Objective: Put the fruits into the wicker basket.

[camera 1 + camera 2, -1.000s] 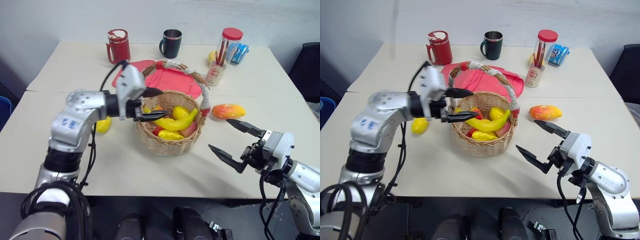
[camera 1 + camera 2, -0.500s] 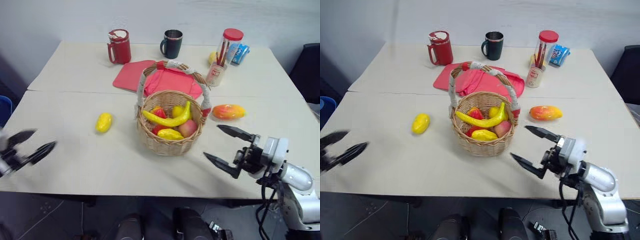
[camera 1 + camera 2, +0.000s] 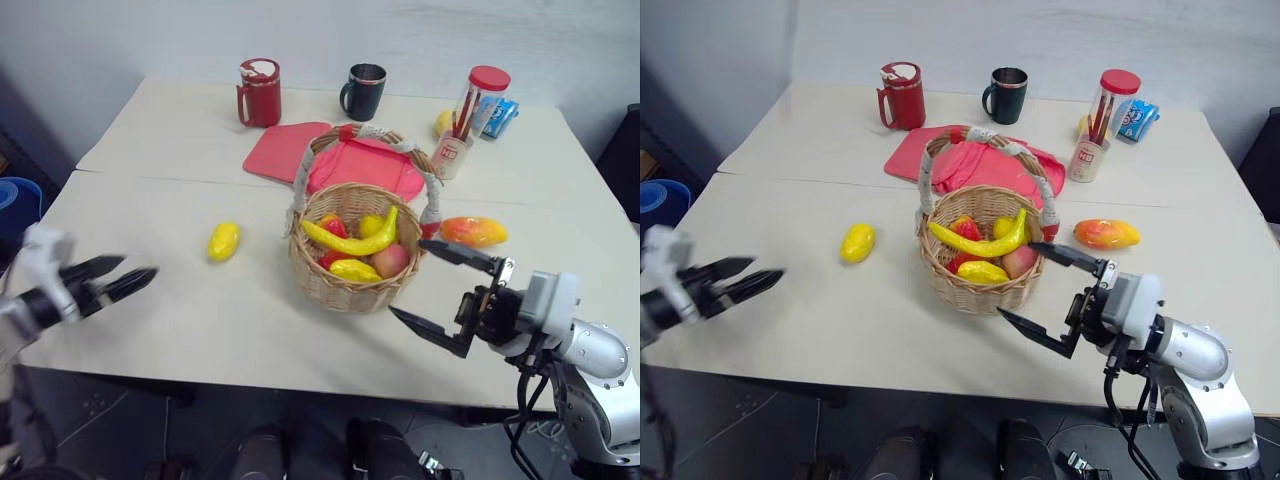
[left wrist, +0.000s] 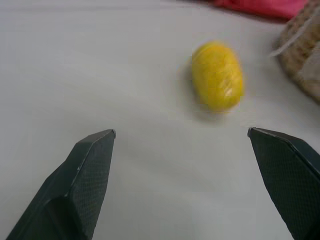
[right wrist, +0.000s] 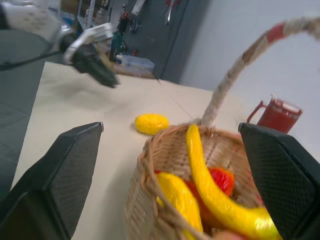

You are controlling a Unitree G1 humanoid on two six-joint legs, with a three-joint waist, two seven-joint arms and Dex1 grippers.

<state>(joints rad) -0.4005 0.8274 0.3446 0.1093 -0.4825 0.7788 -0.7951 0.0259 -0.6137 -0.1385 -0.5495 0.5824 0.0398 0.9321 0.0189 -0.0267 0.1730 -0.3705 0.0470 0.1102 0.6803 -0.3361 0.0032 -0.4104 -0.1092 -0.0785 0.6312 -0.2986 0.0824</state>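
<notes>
Left gripper [image 3: 125, 281] withdrawn from wicker basket [image 3: 340, 290], fingers wide, banana [image 3: 352, 240] inside, right gripper [image 3: 443, 297] wide.

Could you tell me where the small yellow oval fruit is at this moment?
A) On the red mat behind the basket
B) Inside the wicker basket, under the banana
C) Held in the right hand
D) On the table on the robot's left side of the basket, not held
D: the small yellow oval fruit lies on the bare table apart from the wicker basket, with the open left hand short of it.
</notes>
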